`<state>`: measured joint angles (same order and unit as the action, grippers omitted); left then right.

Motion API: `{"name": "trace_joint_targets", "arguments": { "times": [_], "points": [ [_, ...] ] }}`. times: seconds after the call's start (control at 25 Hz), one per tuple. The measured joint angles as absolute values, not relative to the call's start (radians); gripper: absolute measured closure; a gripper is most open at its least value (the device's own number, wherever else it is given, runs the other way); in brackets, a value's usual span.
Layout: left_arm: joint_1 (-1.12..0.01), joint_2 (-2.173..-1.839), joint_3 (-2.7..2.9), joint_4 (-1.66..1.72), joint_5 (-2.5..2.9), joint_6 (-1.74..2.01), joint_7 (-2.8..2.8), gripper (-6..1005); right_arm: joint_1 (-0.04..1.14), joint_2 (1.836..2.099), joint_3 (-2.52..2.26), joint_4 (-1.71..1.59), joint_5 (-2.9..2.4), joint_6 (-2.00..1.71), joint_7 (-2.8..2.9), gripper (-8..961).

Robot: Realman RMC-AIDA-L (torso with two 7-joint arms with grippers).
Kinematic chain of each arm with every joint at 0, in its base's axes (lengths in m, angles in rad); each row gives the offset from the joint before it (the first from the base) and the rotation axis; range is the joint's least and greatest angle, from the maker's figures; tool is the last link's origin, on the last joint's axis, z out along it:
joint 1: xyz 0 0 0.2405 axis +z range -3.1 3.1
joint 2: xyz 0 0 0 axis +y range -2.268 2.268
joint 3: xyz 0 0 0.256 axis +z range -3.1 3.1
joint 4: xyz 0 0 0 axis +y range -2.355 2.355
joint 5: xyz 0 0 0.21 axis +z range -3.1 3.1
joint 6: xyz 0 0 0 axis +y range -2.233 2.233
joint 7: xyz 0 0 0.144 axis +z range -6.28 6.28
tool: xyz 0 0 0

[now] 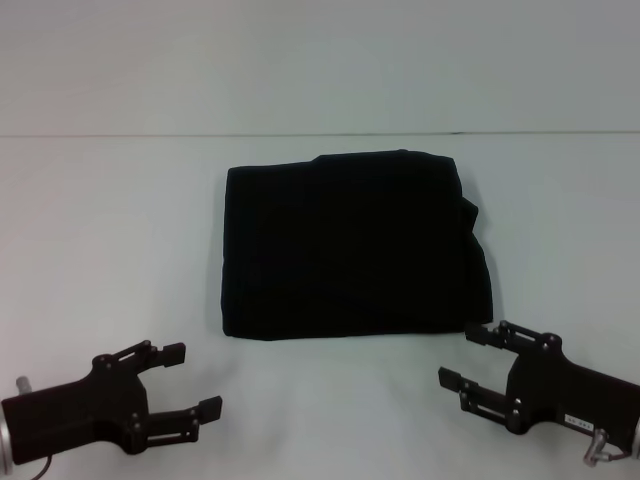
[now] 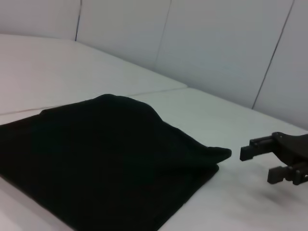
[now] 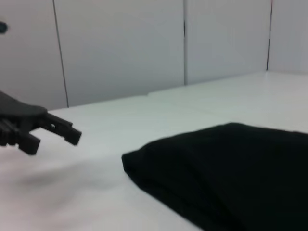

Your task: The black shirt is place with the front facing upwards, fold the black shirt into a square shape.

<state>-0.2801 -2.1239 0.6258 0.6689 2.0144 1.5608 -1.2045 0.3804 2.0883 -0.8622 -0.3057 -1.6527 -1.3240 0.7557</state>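
The black shirt (image 1: 350, 245) lies folded into a roughly square bundle in the middle of the white table. No lettering or neck label shows. It also shows in the left wrist view (image 2: 96, 159) and in the right wrist view (image 3: 231, 168). My left gripper (image 1: 192, 380) is open and empty, near the front left, apart from the shirt. My right gripper (image 1: 468, 356) is open and empty at the front right, just off the shirt's near right corner. The right gripper shows far off in the left wrist view (image 2: 260, 163), the left gripper in the right wrist view (image 3: 53, 134).
The white table (image 1: 110, 250) spreads around the shirt on all sides. A pale panelled wall (image 1: 320, 60) stands behind the table's far edge.
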Motion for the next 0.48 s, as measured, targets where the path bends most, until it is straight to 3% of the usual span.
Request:
{"name": "trace_joint_targets", "arguments": {
  "times": [0.2,0.48],
  "points": [
    [-0.267,-2.128,0.605,0.667,2.01,1.55,-1.19,61,0.358,2.09,-0.859,-0.306,-1.661,-1.315,0.754,250],
    [-0.268,-2.127,0.604,0.666,2.013,1.529,-1.188,65,0.349,2.091,-0.859,-0.301,-1.66,-1.329,0.754,245]
  ]
}}
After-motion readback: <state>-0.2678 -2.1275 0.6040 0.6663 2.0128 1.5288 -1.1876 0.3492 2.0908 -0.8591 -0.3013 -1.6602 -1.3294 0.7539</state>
